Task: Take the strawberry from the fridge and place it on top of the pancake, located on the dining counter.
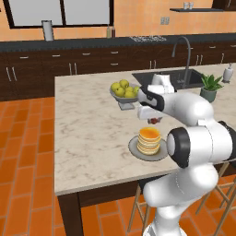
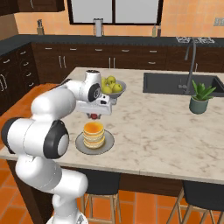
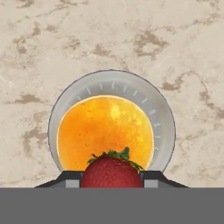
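One gripper (image 3: 112,178) clamped on one strawberry (image 3: 112,171), poised just above one pancake (image 3: 105,131) stack on one grey plate (image 3: 164,118). One dining counter (image 1: 87,133) beneath, with one bowl of yellow-green fruits (image 1: 123,90), one potted plant (image 2: 200,97), one sink (image 2: 168,83).

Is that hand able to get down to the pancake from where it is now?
Probably yes. The hand, shut on the strawberry, hangs above the pancake on its plate, with nothing between them. The fruit bowl stands off to one side, so a straight drop looks free.
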{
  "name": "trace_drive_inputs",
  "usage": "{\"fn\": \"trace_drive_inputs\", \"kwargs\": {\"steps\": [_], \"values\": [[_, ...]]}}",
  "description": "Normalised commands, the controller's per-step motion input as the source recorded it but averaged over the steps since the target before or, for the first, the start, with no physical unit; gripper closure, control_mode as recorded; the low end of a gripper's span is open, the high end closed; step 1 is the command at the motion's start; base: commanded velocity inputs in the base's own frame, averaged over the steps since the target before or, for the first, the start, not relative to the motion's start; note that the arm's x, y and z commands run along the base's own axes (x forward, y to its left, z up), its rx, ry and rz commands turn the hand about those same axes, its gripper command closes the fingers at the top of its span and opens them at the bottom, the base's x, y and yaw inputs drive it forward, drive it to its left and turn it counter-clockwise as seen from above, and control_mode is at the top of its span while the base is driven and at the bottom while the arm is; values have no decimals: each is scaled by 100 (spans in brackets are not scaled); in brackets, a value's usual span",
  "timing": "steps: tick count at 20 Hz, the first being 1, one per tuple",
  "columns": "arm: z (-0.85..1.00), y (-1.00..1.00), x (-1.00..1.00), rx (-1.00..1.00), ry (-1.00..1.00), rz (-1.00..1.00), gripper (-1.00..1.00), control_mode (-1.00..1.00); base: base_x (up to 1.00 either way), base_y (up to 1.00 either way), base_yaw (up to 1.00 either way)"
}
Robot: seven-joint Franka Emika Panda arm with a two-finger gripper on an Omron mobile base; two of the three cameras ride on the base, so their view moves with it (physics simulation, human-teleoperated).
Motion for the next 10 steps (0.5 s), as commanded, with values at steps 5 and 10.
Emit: {"fn": "trace_drive_inputs", "kwargs": {"steps": [5,10], "values": [[-26,0,0,0,0,4,100,-100,0,0,0],[-22,5,-2,0,9,1,100,-100,0,0,0]]}}
